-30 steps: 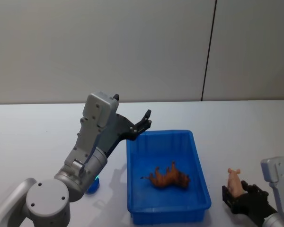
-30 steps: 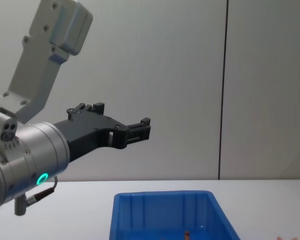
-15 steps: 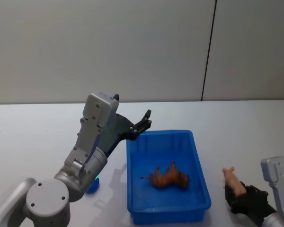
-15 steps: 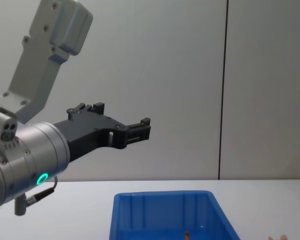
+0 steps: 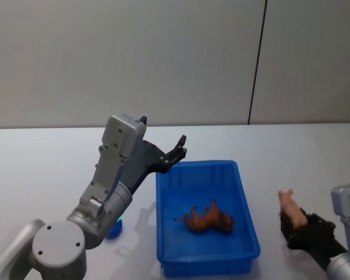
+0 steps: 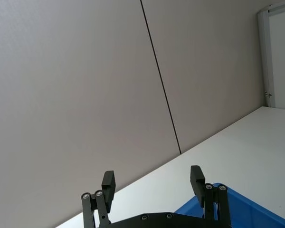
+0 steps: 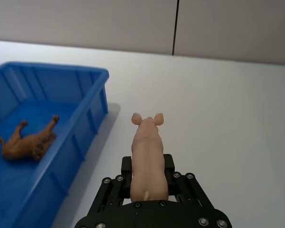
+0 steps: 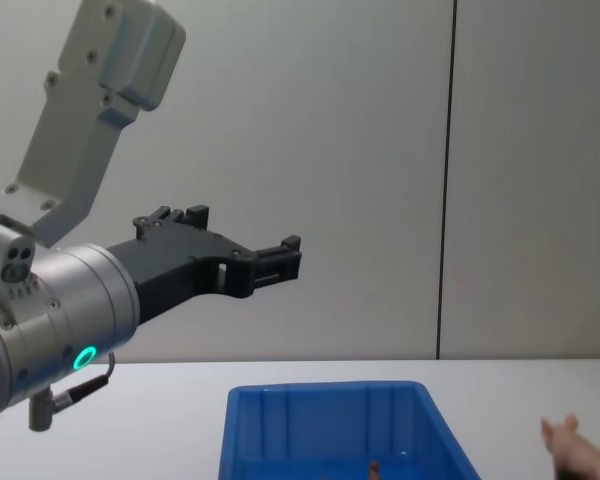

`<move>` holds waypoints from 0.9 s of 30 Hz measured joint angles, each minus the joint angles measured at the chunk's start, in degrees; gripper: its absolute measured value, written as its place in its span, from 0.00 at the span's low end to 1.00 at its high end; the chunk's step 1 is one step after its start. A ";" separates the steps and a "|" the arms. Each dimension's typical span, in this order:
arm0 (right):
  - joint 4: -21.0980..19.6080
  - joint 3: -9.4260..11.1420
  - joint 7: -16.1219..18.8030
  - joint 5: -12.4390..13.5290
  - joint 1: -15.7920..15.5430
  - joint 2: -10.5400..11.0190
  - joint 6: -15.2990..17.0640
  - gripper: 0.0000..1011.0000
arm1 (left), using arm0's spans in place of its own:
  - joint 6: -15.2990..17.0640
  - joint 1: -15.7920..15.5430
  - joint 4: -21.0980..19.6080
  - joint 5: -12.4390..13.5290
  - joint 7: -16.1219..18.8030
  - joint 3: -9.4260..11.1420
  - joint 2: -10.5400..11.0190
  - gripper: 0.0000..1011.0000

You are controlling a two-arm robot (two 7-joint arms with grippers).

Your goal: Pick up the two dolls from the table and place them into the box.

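Clamped on the pink pig point(image 7: 147, 142), snout pointing far, the right gripper point(image 7: 148, 167) hung just right of the blue box point(image 7: 92, 114) — where the brown animal point(image 7: 28, 142) lay — while the left gripper point(image 6: 152, 176) idled open over its far-left corner.

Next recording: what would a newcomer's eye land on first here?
The blue box on the white table holds a brown doll. Right of it, the right gripper is shut on a pink pig, outside the box. The left gripper hangs open, raised by the box's far left corner.
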 joint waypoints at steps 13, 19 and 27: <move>-3.22 0.33 2.51 -0.75 0.90 0.19 -5.73 0.37 | 0.00 0.00 0.00 0.00 0.00 0.00 0.00 0.99; -4.33 0.18 5.76 -0.30 2.01 -0.07 -6.81 0.37 | 0.00 0.00 0.00 0.00 0.00 0.00 0.00 0.99; -4.63 -0.38 10.84 0.88 4.03 -0.82 -5.86 0.37 | 0.00 0.00 0.00 0.00 0.00 0.00 0.00 0.99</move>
